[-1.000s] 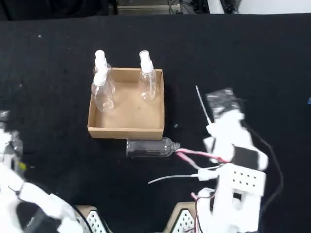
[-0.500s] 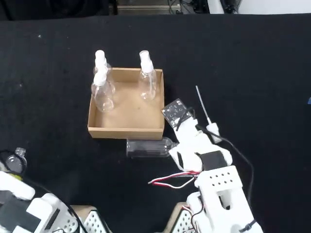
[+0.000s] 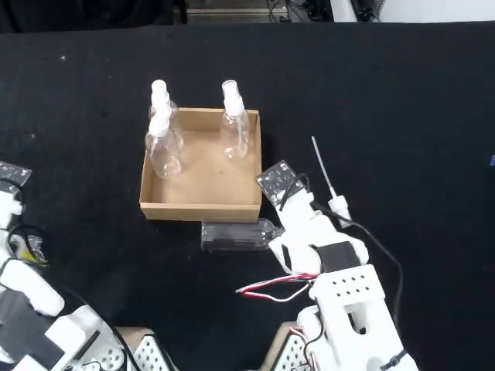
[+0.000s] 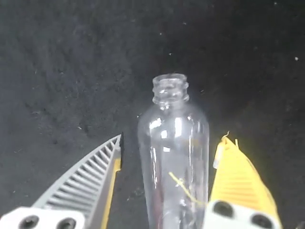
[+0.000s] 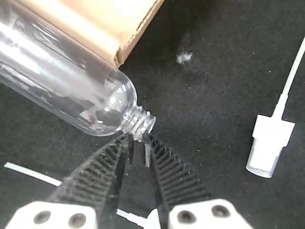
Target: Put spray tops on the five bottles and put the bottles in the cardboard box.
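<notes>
Three capped bottles stand upright: two at the cardboard box's back left corner and one at its back right. A bare clear bottle lies along the box's front wall. My right gripper is shut, its tips at that bottle's threaded neck. A white spray top lies just right of this arm. At the table's left edge, my left gripper is open around another uncapped bottle, neck pointing away, the yellow finger against its side.
A thin white tube lies on the black cloth under the right arm, beside red and white wires. Open black table stretches to the right of the box and behind it.
The right arm swung left from beside the spray top to the lying bottle's neck, then held still. The left arm stretched forward along the table's left edge to the bottle lying there.
</notes>
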Available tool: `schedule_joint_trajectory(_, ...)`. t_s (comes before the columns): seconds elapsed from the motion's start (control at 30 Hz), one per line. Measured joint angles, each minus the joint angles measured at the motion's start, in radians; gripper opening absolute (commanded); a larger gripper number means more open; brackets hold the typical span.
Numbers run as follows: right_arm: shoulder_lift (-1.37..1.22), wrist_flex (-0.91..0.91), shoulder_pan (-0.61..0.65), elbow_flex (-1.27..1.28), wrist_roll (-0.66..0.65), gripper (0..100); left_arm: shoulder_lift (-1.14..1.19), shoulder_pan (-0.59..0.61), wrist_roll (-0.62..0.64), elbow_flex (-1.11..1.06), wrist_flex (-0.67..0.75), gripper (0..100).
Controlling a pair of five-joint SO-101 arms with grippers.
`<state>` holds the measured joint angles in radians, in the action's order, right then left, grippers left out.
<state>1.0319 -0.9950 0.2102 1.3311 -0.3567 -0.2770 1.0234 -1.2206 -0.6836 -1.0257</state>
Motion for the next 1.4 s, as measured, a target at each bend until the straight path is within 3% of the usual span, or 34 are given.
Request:
schedule_joint_trajectory(0.3,0.0,0.0,0.0,0.0,0.0,2.3,0.0,0.005,0.081,-0.068,0.072,29)
schedule_joint_trajectory(0.63,0.0,0.005,0.002,0.002,0.0,2.2,0.0,0.008,0.026,-0.118,0.074,29)
schedule_joint_trajectory(0.8,0.0,0.005,0.002,0.002,0.0,2.2,0.0,0.025,0.014,-0.12,0.074,11)
schedule_joint_trajectory(0.87,0.0,0.005,0.002,0.002,0.0,2.2,0.0,0.021,0.014,-0.12,0.048,3)
schedule_joint_trajectory(1.1,0.0,0.005,0.002,0.002,0.0,2.2,-0.031,-0.041,0.018,-0.063,-0.19,3)
schedule_joint_trajectory(1.23,0.0,0.005,0.002,0.002,0.0,2.3,-0.137,-0.126,0.158,0.008,-0.261,3)
schedule_joint_trajectory(1.4,0.0,-0.009,-0.091,-0.017,-0.003,3.0,-0.308,-0.258,0.511,0.003,-0.226,3)
